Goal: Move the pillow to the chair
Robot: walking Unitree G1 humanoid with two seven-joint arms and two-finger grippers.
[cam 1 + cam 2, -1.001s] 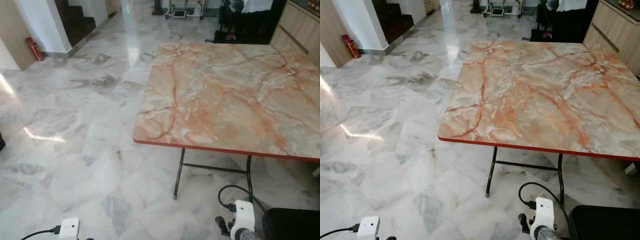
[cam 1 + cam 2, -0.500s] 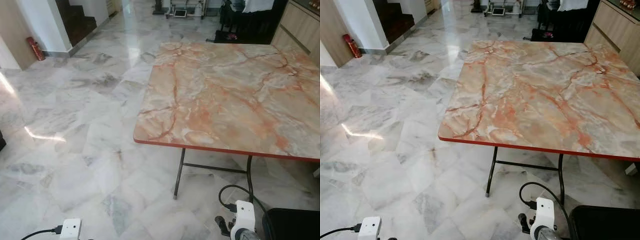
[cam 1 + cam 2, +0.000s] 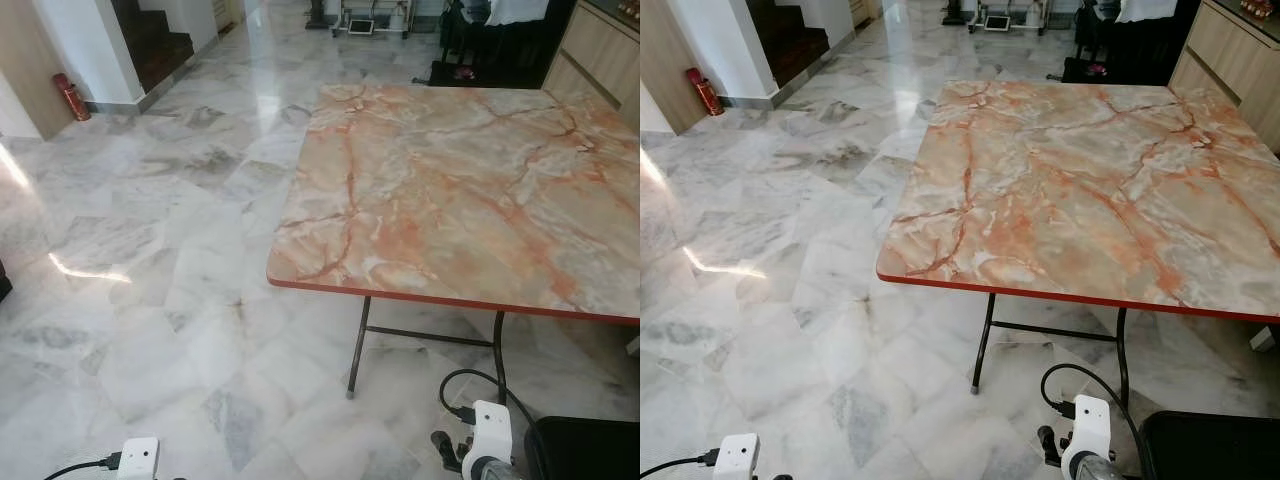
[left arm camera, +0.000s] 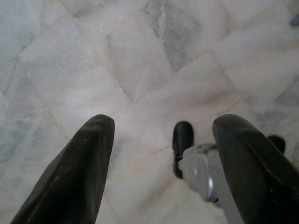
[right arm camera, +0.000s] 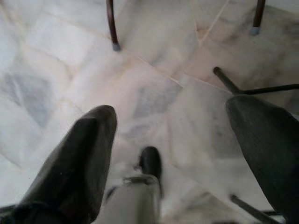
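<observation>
Both grippers, left (image 4: 159,154) and right (image 5: 170,149), hang with fingers apart over marble floor (image 3: 150,250) beside table (image 3: 470,190).

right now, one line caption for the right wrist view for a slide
Right end effector open above the marble floor, beside the table legs.

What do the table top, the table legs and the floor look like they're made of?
Table top: orange-veined marble pattern, semi-matte, with a thin red edge band, so probably laminate rather than stone. Table legs: thin dark tubes, likely painted metal. Floor: grey-veined white marble or marble-look tiles, polished, judging by the glare and visible joints.
</observation>
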